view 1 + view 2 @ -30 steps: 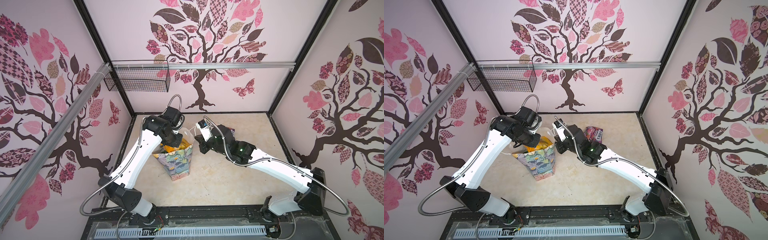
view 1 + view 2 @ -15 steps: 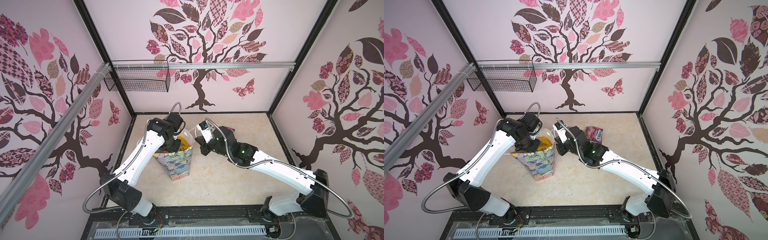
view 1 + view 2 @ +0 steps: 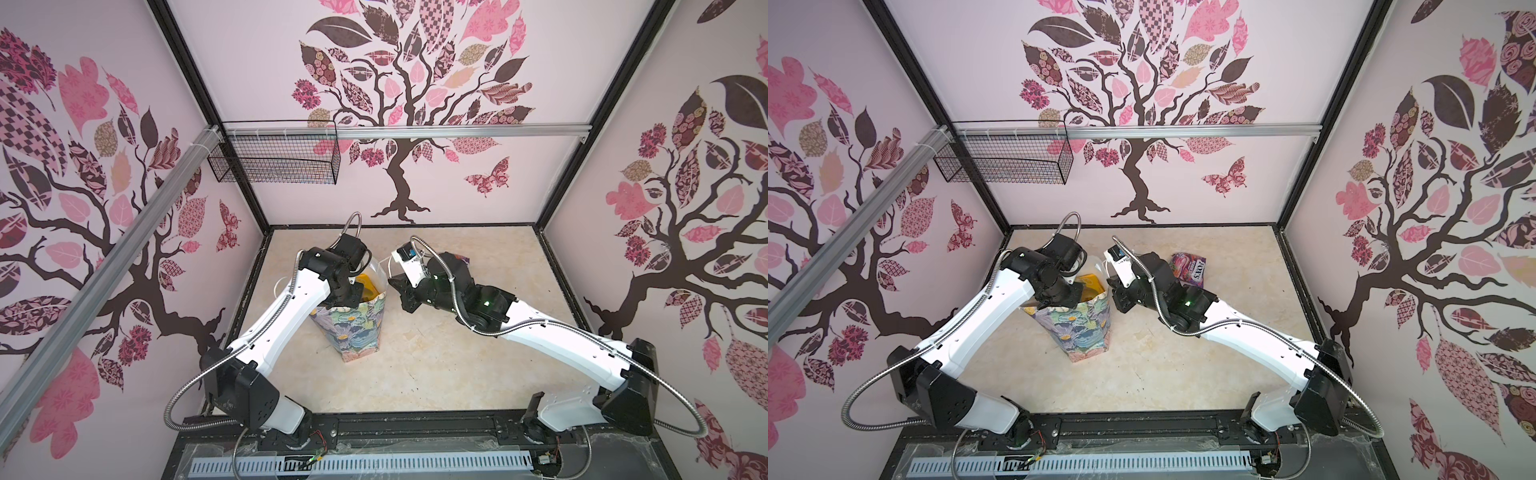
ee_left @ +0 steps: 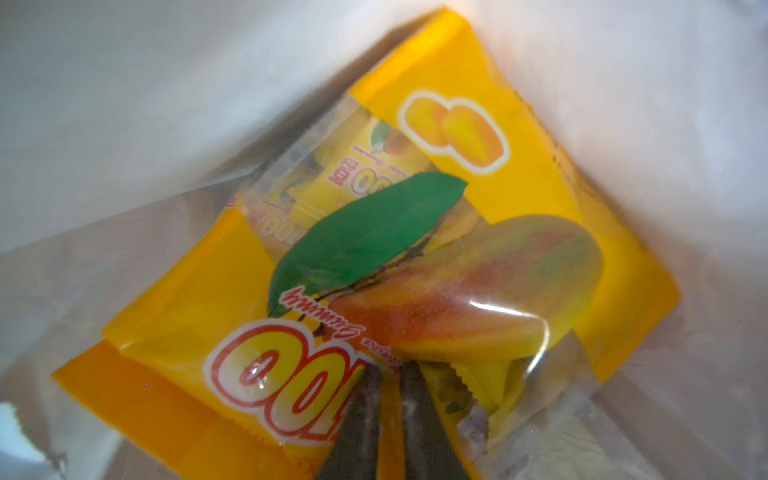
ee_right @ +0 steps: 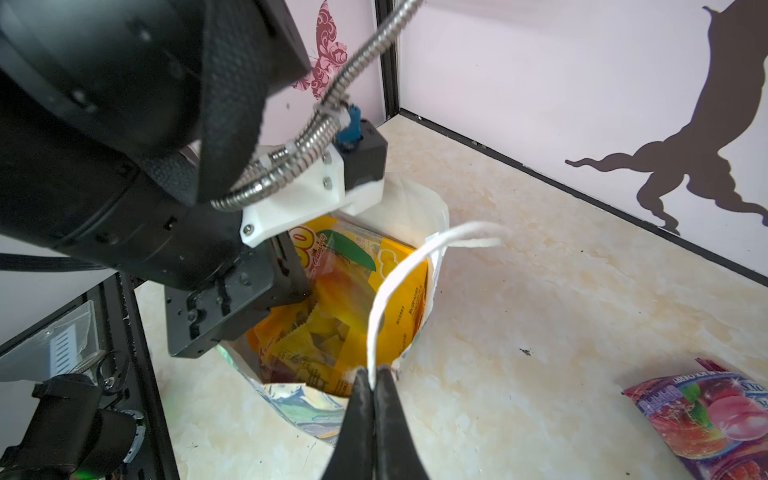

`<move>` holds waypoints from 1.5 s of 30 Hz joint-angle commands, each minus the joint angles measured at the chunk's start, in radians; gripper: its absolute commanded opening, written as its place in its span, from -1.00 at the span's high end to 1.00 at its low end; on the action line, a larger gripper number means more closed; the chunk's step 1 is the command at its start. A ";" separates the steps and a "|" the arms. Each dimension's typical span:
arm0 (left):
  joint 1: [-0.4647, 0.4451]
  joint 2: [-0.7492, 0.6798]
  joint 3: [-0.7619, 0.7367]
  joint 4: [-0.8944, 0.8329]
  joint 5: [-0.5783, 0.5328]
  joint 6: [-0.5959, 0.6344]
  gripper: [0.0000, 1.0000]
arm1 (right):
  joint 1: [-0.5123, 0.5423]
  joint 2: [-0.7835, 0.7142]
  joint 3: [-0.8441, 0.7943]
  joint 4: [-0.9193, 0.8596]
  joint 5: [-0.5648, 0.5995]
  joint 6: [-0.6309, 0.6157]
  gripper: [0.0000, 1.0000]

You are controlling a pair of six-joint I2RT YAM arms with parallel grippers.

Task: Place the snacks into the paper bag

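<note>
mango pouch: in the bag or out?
In. The left wrist view shows the mango pouch ringed by white inner walls of the paper bag; the right wrist view shows it inside the mouth.

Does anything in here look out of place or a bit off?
One pink-purple snack pouch lies on the table beside the right arm, outside the paper bag. The right gripper pinches the bag's cord handle, leaving its mouth lopsided.
</note>
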 commanded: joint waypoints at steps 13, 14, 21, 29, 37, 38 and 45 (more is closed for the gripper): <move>0.014 -0.293 0.311 -0.004 -0.281 -0.012 -0.65 | 0.009 -0.052 0.125 -0.074 0.016 -0.010 0.35; 0.020 -0.336 0.301 -0.003 -0.292 -0.032 -0.68 | 0.008 -0.058 0.138 -0.088 0.016 -0.008 0.32; 0.055 -0.706 0.059 0.051 -0.366 -0.131 -0.89 | 0.008 -0.137 0.134 -0.168 0.073 0.013 0.08; 0.055 -0.811 -0.143 0.115 -0.313 -0.161 -0.96 | 0.005 -0.332 -0.117 -0.176 0.221 0.084 -0.11; 0.183 -0.721 -0.217 0.201 -0.215 -0.140 -0.96 | -0.088 -0.400 -0.324 -0.184 0.300 0.163 -0.21; 0.213 -0.720 -0.231 0.214 -0.182 -0.128 -0.96 | -0.107 -0.402 -0.339 -0.180 0.292 0.166 -0.21; 0.543 -0.657 -0.308 0.277 0.220 -0.075 -0.69 | -0.354 -0.368 -0.446 -0.070 0.079 0.210 -0.23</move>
